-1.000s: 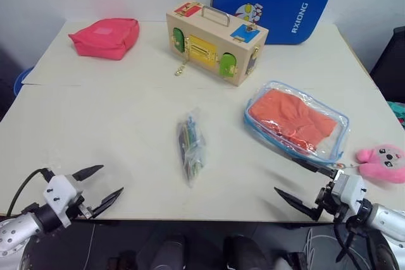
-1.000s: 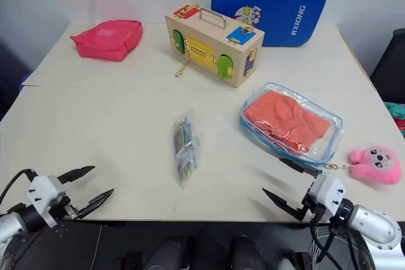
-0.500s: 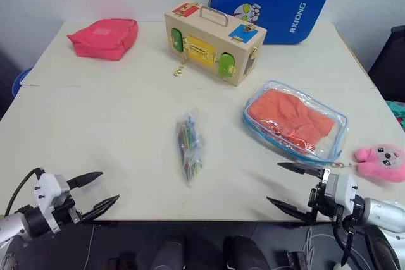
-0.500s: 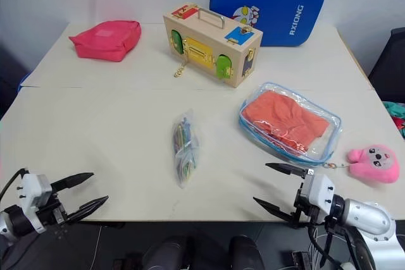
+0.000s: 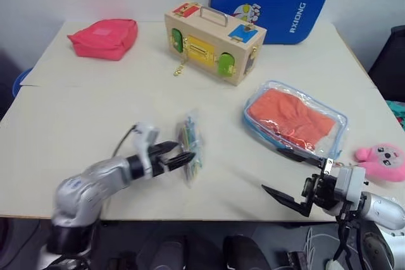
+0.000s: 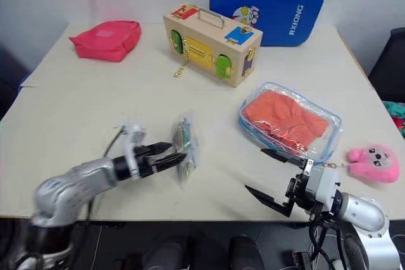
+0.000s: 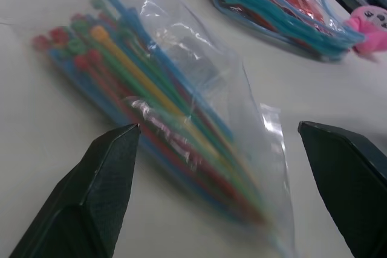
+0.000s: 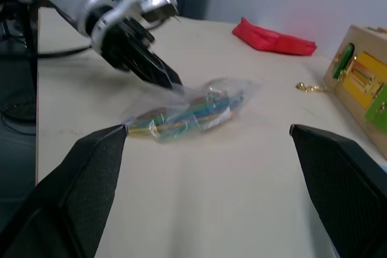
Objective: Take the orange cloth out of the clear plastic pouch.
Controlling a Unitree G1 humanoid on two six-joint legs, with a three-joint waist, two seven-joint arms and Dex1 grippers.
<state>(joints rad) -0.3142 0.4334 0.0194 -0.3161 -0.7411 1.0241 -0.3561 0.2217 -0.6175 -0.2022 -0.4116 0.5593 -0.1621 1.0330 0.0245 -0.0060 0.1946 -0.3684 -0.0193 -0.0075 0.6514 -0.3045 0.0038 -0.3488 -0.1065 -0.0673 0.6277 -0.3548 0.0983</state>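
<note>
The orange cloth (image 5: 290, 116) lies inside the clear plastic pouch (image 5: 254, 127), which rests flat on the table's right side with its blue trim all around. My right gripper (image 5: 286, 175) hovers open at the table's front edge, just short of the pouch's near corner and holding nothing. My left gripper (image 5: 184, 153) reaches over the middle of the table. It stands open with its fingertips at the small clear bag of colourful sticks (image 7: 163, 107), not closed on it. The pouch (image 7: 275, 5) lies to the right of that bag.
A wooden lock box (image 5: 215, 45) stands at the back centre, with a blue case (image 5: 269, 7) behind it. A red-pink fabric bag (image 5: 103, 38) lies at the back left. A pink plush toy (image 5: 383, 161) sits on the right edge beside the pouch.
My left arm has swung from the front-left table edge rightward and forward to the bag of sticks. My right gripper has shifted slightly left and up. Both stay open.
</note>
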